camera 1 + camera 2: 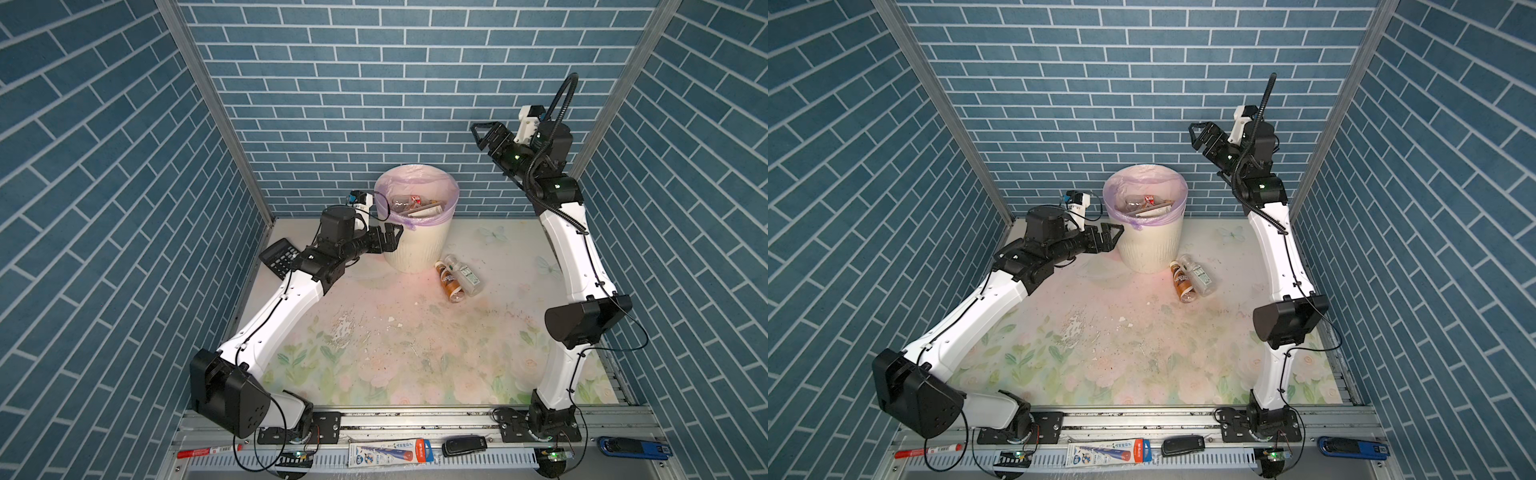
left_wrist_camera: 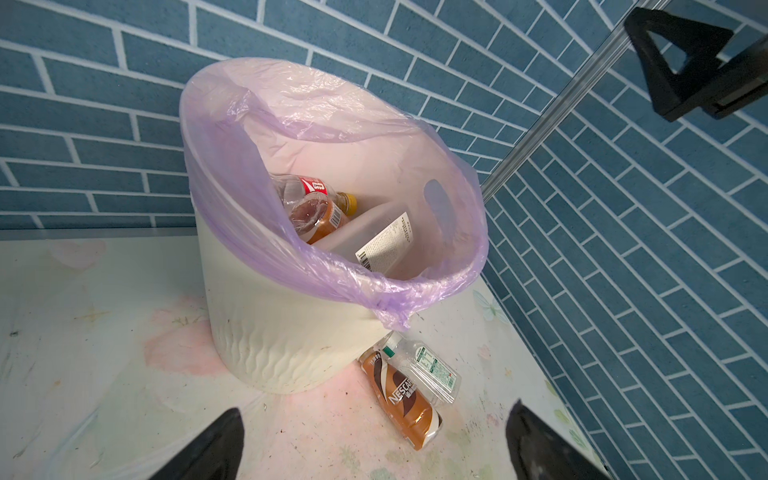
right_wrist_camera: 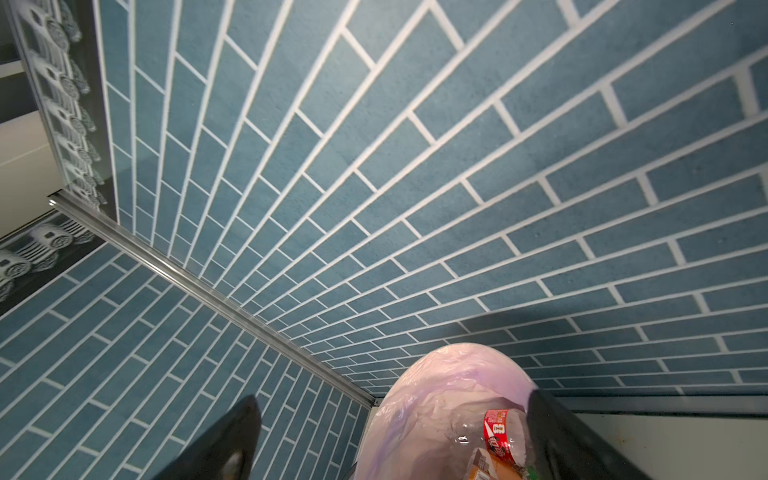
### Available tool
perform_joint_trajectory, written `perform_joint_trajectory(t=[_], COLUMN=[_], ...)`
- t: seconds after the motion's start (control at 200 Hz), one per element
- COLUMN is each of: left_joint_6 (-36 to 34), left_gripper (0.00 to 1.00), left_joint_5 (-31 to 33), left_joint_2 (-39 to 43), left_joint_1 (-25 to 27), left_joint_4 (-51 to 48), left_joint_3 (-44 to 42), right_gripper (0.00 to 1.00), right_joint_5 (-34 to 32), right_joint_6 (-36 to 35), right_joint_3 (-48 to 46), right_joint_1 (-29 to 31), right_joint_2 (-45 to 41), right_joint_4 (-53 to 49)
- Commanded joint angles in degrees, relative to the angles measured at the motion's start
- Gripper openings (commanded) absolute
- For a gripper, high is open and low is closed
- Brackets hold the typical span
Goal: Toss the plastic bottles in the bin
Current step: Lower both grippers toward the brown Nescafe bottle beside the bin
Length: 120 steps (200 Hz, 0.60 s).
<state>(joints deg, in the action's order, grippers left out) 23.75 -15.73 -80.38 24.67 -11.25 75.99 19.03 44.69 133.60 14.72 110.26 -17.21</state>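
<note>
A brown Nescafé bottle (image 2: 405,397) and a clear bottle (image 2: 430,370) with a green-printed label lie on the table (image 1: 374,340) just beside the foot of the bin (image 1: 411,249). They lie side by side, apparently touching, with their necks toward the bin. We judge both to be light, thin-walled and smooth. Being round, they are apt to roll or skid at a nudge, and the clear one looks likely to dent. The best hold seems to be across the mid-body, square to the long axis, taking the Nescafé bottle first from its free side.

The left gripper (image 1: 397,237) hovers beside the bin's wall, jaws spread and empty. The right gripper (image 1: 478,136) hangs high, off to the bin's right in both top views, jaws likewise spread with nothing between them.

The left wrist view best lets us read the Nescafé label and look into the bin. There we see a red-labelled bottle (image 2: 307,191), an amber bottle (image 2: 332,216) with a yellow cap and a white bottle (image 2: 374,237) with a barcode. The right wrist view gives mostly wall and the bin's rim, not the two bottles on the table. Only a top view shows the calculator (image 1: 278,257), partly hidden by the left arm (image 1: 270,316).
</note>
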Motion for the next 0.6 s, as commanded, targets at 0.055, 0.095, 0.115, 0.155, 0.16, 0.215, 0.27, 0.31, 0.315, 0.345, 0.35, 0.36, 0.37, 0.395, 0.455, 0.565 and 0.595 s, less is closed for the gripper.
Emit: perform_joint_trajectory(t=[0.055,0.095,0.115,0.155,0.16,0.215,0.27,0.31,0.315,0.345,0.35,0.36,0.37,0.395,0.455,0.565,0.595], left_joint_6=[0.4,0.2,0.0,-0.4,-0.5,-1.1,-1.4,-1.3,-1.3,-1.2,-1.1,-1.1,-1.0,-0.5,0.8,4.6,5.8], left_gripper=[0.99,0.99,0.99,0.99,0.99,0.99,0.99,0.99,0.99,0.99,0.99,0.99,0.99,0.99,0.99,0.99,0.99], left_joint_5=[-0.1,0.3,0.5,0.9,1.0,1.9,2.9,3.4,3.4,4.0,4.1,4.3,4.5,5.1,6.4,9.6,10.7], left_joint_2=[1.4,1.5,1.5,1.3,1.3,1.1,0.8,0.4,0.3,0.1,0.0,-0.1,-0.2,-0.4,-1.2,-3.0,-3.4], left_joint_1=[0.5,1.0,1.3,2.2,2.3,3.8,5.4,6.7,6.8,7.8,7.9,8.2,8.6,9.3,11.1,13.7,14.3], left_joint_4=[0.3,-0.2,-0.4,-0.8,-0.8,-1.3,-1.4,-1.2,-1.2,-1.1,-1.1,-0.9,-0.8,-0.6,0.6,1.7,1.7], left_joint_3=[-1.1,-1.0,-1.0,-0.8,-0.8,-0.6,-0.6,-0.7,-0.8,-1.0,-1.0,-1.1,-1.2,-1.6,-2.6,-4.2,-4.9], right_gripper=[0.99,0.99,0.99,0.99,0.99,0.99,0.99,0.99,0.99,0.99,0.99,0.99,0.99,0.99,0.99,0.99,0.99], right_joint_5=[0.6,0.8,0.8,1.1,1.2,1.4,1.6,1.7,1.7,1.7,1.7,1.7,1.7,1.6,1.3,0.7,0.5], right_joint_6=[-1.5,-1.3,-1.2,-1.2,-1.1,-1.5,-1.8,-1.8,-1.9,-2.0,-2.0,-2.0,-2.1,-2.3,-2.8,-3.8,-4.2], right_joint_3=[-9.6,-12.7,-14.2,-16.9,-17.3,-20.9,-24.4,-27.1,-27.4,-29.5,-29.9,-30.6,-31.3,-33.1,-37.5,-44.9,-47.0], right_joint_1=[-1.6,-2.2,-2.6,-3.2,-3.3,-4.3,-5.2,-6.0,-6.1,-6.7,-6.7,-7.0,-7.2,-7.6,-8.6,-10.0,-10.2], right_joint_2=[-4.7,-6.4,-7.3,-8.9,-9.2,-11.5,-13.5,-15.1,-15.3,-16.5,-16.7,-17.2,-17.6,-18.7,-21.3,-25.2,-26.1], right_joint_4=[2.8,4.0,4.4,5.1,5.1,5.5,5.8,6.0,6.0,6.2,6.2,6.2,6.2,6.4,6.8,6.5,6.5])
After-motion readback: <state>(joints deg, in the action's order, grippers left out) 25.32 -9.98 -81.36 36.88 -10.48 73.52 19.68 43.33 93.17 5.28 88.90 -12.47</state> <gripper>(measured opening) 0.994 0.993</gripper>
